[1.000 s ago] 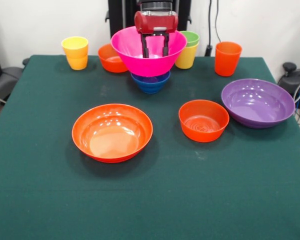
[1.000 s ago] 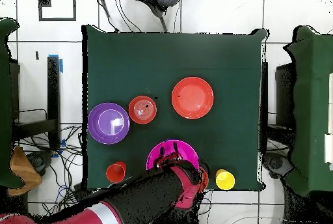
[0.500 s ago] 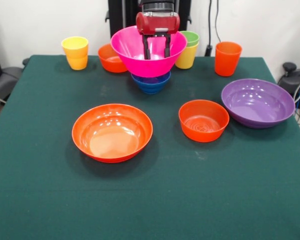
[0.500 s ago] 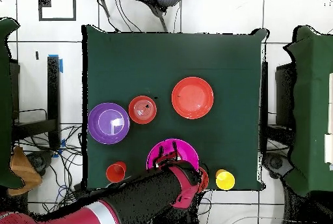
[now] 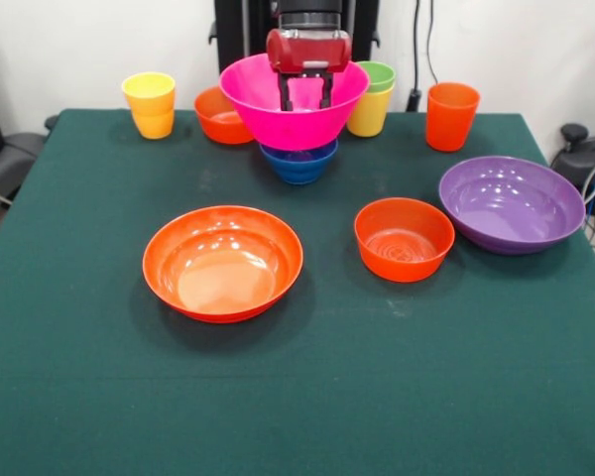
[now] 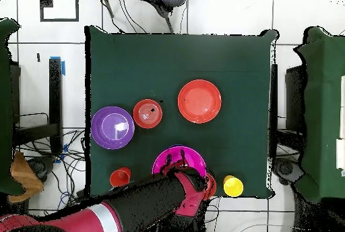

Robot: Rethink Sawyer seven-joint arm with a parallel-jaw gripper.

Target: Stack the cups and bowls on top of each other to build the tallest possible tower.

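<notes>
The big pink bowl (image 5: 295, 117) sits on the small blue bowl (image 5: 298, 165) at the table's far side; it also shows in the overhead view (image 6: 174, 160). My gripper (image 5: 307, 99) hangs over the pink bowl's near part. Its fingers are apart, dip into the bowl and hold nothing. A small orange bowl (image 5: 218, 118) stands left of the pink bowl. A yellow cup (image 5: 150, 104) stands far left. A green cup (image 5: 379, 75) sits in a yellow cup (image 5: 369, 114). The orange cup (image 5: 451, 116) stands to their right.
The wide orange bowl (image 5: 223, 263), another small orange bowl (image 5: 404, 238) and the wide purple bowl (image 5: 512, 203) stand apart in the middle of the green table (image 5: 297, 397). My arm (image 6: 135, 206) covers the table's edge near the base in the overhead view.
My gripper has sunk a little, so its fingers sit deeper in the pink bowl. The pink bowl has shifted back a little; the other bowls and cups have not moved.
</notes>
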